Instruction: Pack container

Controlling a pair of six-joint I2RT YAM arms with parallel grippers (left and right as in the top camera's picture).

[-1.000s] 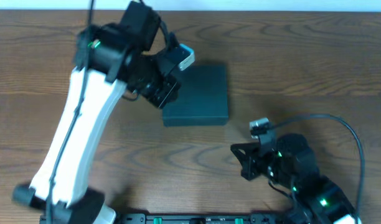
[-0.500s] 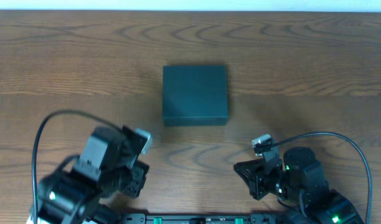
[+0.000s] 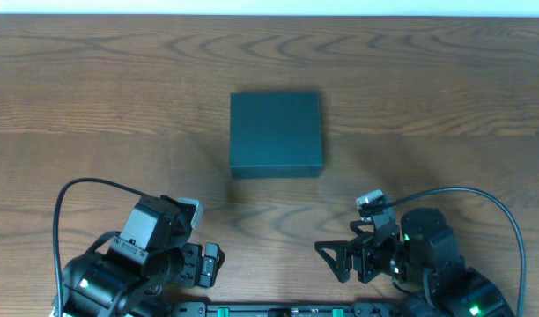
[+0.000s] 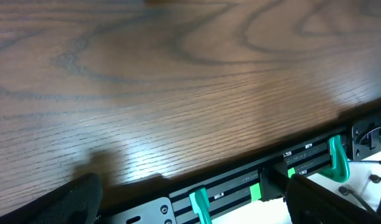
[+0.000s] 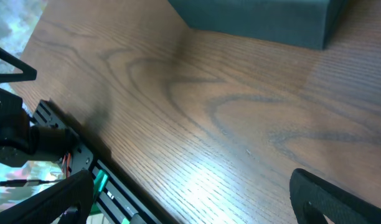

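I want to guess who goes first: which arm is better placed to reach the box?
Probably right. The right gripper is open and its camera faces the box; the left gripper, open too, faces only the table edge.

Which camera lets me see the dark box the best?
The overhead camera. It shows the whole container from above, lid shut, on the table. The right wrist camera catches only one side of the container, at the top. The left wrist camera shows none of it, just tabletop.
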